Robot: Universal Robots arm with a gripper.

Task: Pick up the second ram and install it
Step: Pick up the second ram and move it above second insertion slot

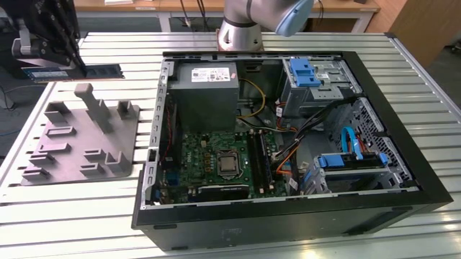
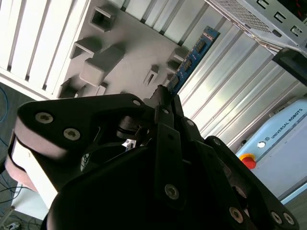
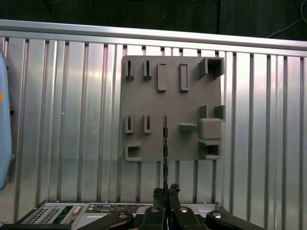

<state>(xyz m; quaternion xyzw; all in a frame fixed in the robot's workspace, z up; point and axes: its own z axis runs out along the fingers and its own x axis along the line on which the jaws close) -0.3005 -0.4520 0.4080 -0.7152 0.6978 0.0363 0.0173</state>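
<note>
One gripper [image 3: 166, 190], fingers clamped on the second ram [image 1: 97, 72], holds it over a single grey fixture tray [image 1: 79, 151] on the slatted table [image 1: 425, 97]. One open computer case [image 1: 303, 221] lies toward the exterior view's right, apart from the ram.

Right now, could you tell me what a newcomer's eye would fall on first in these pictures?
The open computer case dominates the middle of the exterior view, its green motherboard exposed. At that view's upper left, the gripper pinches the second ram near the grey fixture tray that lies beside the case.
</note>
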